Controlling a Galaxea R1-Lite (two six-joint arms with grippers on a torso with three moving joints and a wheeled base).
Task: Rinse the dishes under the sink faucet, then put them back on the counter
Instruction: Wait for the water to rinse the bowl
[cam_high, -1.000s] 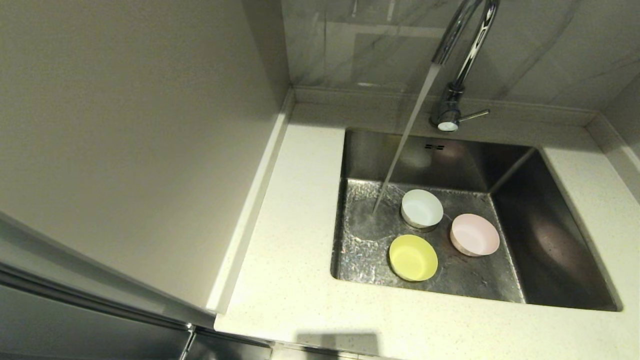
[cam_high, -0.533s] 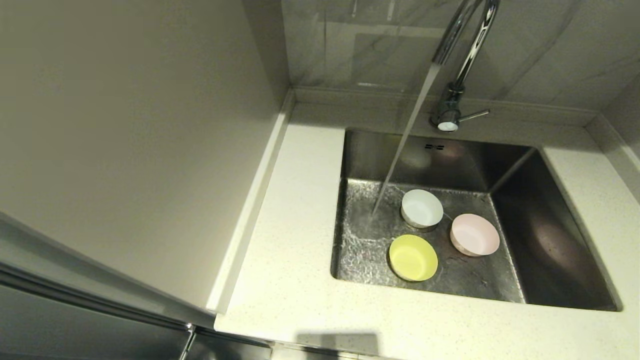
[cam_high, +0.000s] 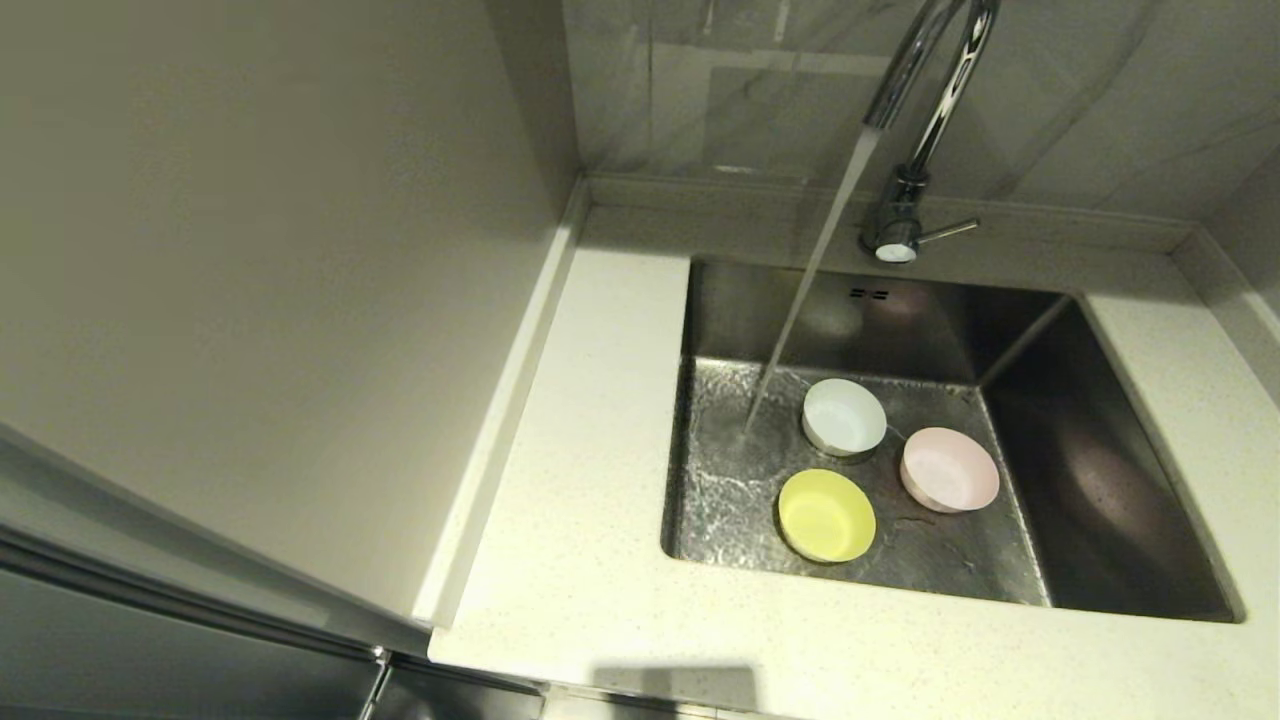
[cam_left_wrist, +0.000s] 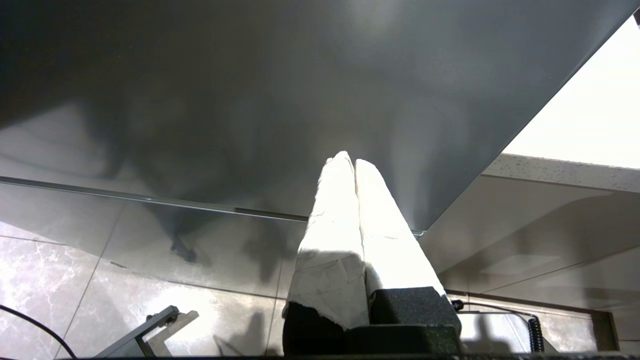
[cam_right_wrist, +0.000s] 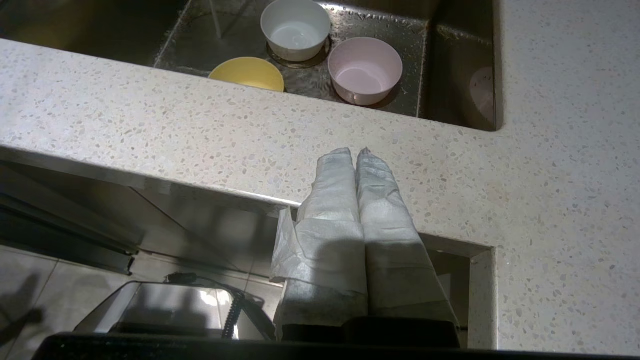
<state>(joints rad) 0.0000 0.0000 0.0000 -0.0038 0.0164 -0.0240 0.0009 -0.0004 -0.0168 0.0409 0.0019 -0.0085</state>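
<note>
Head view: neither arm in sight, faucet (cam_high: 915, 150) cut off at the top edge, its arch out of frame; thin lever sticking out to the right of the round base. Water stream (cam_high: 805, 290) falling slantwise onto the sink (cam_high: 1100, 500) floor, landing just left of the white bowl (cam_high: 844, 417), not into it. Drain strainer mostly hidden under that bowl, only a rim of it showing in the right wrist view. Right part of the basin dark, detail hard to make out. All three bowls upright on the wet sink floor: white at the back, yellow bowl (cam_high: 826, 515) nearer the front, pink bowl (cam_high: 949, 469) to the right, close together but apart. Two overflow slots on the back wall of the basin.

Left gripper (cam_left_wrist: 354, 162) parked low beside a dark cabinet front, white-wrapped fingers pressed together, empty. Right gripper (cam_right_wrist: 356, 152) parked in front of the counter (cam_high: 590, 560) edge, wrapped fingers likewise clenched on nothing; yellow bowl partly hidden behind the counter lip in that view.

Counter off-white and speckled, with a raised rim along the walls. Plain beige wall on the left, grey marbled tile behind the faucet, glossy tiled floor below
</note>
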